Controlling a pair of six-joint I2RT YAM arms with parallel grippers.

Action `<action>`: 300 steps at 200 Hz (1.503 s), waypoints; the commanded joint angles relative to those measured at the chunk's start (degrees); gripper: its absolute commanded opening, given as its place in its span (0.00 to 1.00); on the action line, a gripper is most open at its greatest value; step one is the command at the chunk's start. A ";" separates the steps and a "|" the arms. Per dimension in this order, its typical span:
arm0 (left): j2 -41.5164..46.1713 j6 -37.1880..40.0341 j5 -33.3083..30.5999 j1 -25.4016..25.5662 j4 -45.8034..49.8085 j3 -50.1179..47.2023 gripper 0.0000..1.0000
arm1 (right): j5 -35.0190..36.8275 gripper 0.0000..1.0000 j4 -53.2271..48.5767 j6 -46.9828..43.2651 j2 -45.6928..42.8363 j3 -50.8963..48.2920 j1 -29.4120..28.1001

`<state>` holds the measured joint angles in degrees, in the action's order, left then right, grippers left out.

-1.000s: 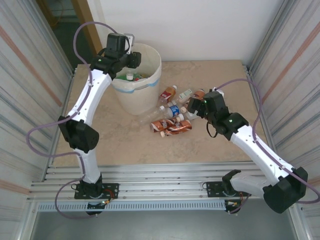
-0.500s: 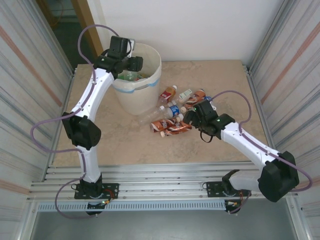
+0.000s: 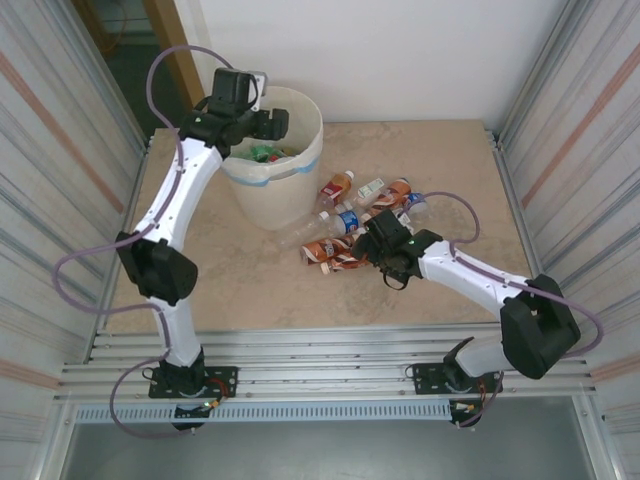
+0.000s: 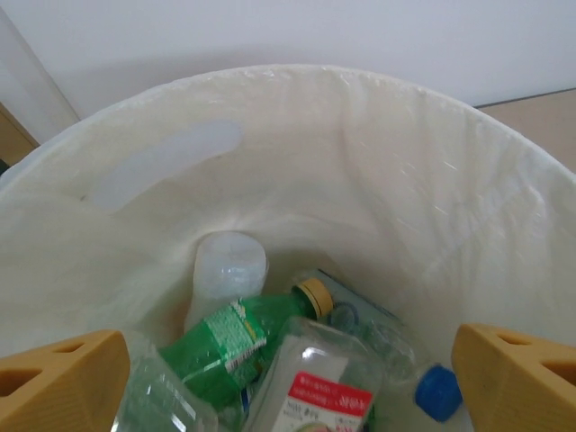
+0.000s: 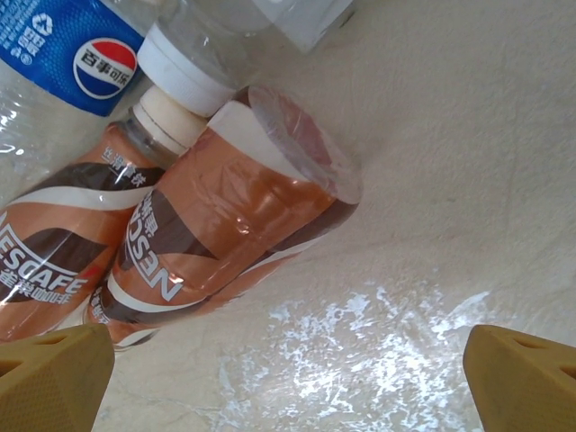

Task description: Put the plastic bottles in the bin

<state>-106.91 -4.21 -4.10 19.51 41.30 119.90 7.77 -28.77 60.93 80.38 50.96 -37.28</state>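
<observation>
I see the left end effector [image 4: 288, 378] released above the bin [image 4: 405, 180], and the right end effector [image 5: 288, 373] spread open over two Nescafe bottles [image 5: 225, 216] near that bin.

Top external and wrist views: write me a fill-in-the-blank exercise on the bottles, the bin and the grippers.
1. The left gripper hangs open over the large round cream-white bin and holds ____.
2. The green plastic bottle lies inside the ____.
3. The right gripper is open above two brown-labelled plastic bottles lying on the ____.
Missing words: nothing; bin; table.
</observation>
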 commanded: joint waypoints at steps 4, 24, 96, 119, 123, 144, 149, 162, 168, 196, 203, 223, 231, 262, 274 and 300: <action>9.31 -1.05 1.13 1.35 -4.91 -6.42 0.93 | -0.43 0.98 1.36 3.42 1.91 0.03 -0.50; 14.13 -1.72 1.29 2.84 -8.18 -12.30 0.93 | -1.38 0.98 3.94 3.70 3.27 -0.03 -0.68; 30.02 -1.60 -3.00 12.25 -20.87 -33.03 0.99 | -0.79 0.99 6.47 4.06 8.34 3.25 -0.01; 34.42 -2.07 -5.17 14.57 -24.68 -39.38 0.99 | -1.71 0.96 7.64 4.42 9.68 3.09 1.13; 35.15 -2.22 -5.43 14.90 -25.29 -40.59 0.99 | -1.97 0.95 7.93 4.45 9.87 3.09 1.38; 38.43 -2.98 -5.99 16.24 -28.84 -46.12 0.99 | -2.99 0.91 8.82 4.54 10.99 3.09 2.33; 39.12 -3.06 -6.18 16.51 -29.63 -47.23 0.99 | -3.12 0.91 8.96 4.49 11.16 3.09 2.58; 40.76 -3.35 -6.77 17.29 -31.58 -50.29 0.99 | -3.36 0.89 9.28 4.51 11.55 3.10 2.91; 41.36 -3.51 -6.91 17.57 -32.39 -51.46 0.99 | -3.38 0.89 9.31 4.50 11.81 3.09 3.09; 42.83 -5.64 -7.11 18.33 -33.21 -54.95 0.99 | -3.50 0.86 9.61 4.30 12.60 2.83 3.85; 43.01 -6.13 -7.22 18.41 -33.19 -55.61 0.99 | -3.70 0.85 9.73 4.28 12.82 2.74 4.04; 43.52 -7.13 -7.65 18.94 -33.25 -57.18 0.99 | -4.14 0.82 10.11 4.22 13.27 2.24 4.53; 43.70 -7.34 -7.84 19.16 -33.22 -57.72 0.99 | -4.40 0.81 10.41 4.28 13.33 1.93 4.66; 43.81 -8.95 -8.05 19.43 -32.76 -58.94 0.99 | -4.82 0.76 10.84 4.20 14.02 1.17 5.29; 43.94 -9.53 -8.21 19.44 -32.68 -59.50 0.99 | -5.18 0.75 10.93 4.11 14.40 0.91 5.51; 44.08 -10.18 -8.86 19.39 -32.80 -60.39 0.99 | -5.56 0.71 11.41 4.08 14.74 0.32 5.81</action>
<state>-64.47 -12.53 -11.22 38.65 9.98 60.25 2.76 -17.43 64.12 93.95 52.53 -32.10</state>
